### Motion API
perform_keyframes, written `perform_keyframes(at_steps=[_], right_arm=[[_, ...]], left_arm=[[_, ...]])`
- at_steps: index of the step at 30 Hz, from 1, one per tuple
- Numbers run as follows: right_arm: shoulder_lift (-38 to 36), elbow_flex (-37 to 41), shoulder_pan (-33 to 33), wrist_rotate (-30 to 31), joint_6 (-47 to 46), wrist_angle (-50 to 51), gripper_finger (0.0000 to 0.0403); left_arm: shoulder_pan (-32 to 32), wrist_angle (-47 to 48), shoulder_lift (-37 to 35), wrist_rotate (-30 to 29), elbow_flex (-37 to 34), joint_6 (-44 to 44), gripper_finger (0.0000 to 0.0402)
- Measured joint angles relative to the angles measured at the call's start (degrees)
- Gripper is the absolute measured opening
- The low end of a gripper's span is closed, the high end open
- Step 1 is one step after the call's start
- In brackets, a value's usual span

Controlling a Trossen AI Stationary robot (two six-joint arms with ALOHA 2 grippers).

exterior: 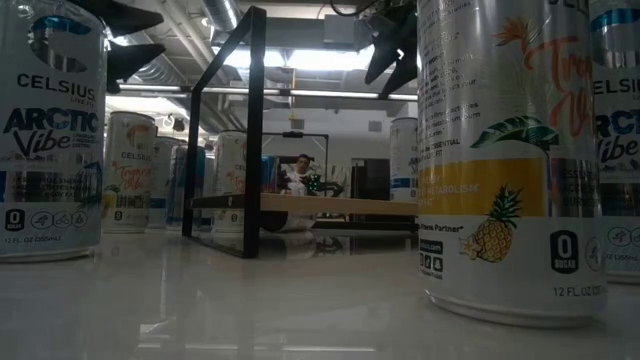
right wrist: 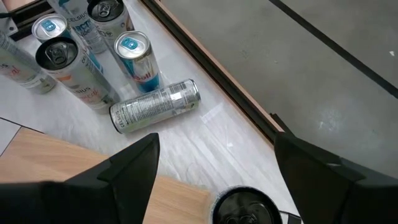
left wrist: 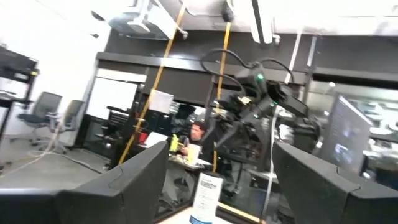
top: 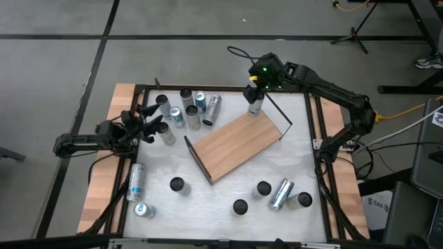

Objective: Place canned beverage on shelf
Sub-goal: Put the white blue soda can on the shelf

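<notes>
While the right gripper [top: 255,88] hangs just above an upright can [top: 255,105] at the far end of the shelf [top: 235,145], its fingers [right wrist: 134,165] stand spread with the can's dark top [right wrist: 239,208] between them, below the tips; not clamped on it as far as the right wrist view shows. That can stands on the shelf board, at its far corner. Shelf itself is a light wood-grain board lying angled mid-table, thin dark panel [top: 197,158] on the short end away from the right gripper, wire frame [top: 280,117] at the near-gripper end. Beyond the right gripper's fingers, toward the left gripper: a silver can on its side [right wrist: 155,107], then a cluster of upright cans [right wrist: 134,59]. Left gripper [top: 147,123] sits at the table's left edge, fingers [left wrist: 124,186] parted, nothing between them; a can [top: 167,133] stands just beside its tips, apart from them. More cans near that gripper's arm side: one lying [top: 136,181], one more [top: 143,210] toward the front corner. Other side of the shelf from the right gripper: four dark-topped upright cans [top: 177,185] and a lying silver one [top: 280,194]. Low view: large cans [exterior: 510,160] close up front, a person seated far behind.
</notes>
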State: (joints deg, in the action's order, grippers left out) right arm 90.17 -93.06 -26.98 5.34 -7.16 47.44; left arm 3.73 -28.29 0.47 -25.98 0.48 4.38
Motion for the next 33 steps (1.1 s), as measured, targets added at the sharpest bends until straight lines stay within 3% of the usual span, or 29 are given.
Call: perform_keyframes(at_steps=[14,28,33], right_arm=[[0.00,0.00,0.00,-0.01,0.01,-0.21,0.0308],[0.00,0.00,0.00,0.00,0.02,-1.08,0.0308],[0.00,0.00,-0.02,0.00,2.99,-0.99,0.0308]], left_arm=[[0.00,0.78,2.19,-13.75,5.64,-0.02,0.0272],[0.02,0.89,20.39,-24.40,20.91,-6.49,0.0261],[2.28,8.70,25.78,-25.16,29.39,-6.13,0.0261]])
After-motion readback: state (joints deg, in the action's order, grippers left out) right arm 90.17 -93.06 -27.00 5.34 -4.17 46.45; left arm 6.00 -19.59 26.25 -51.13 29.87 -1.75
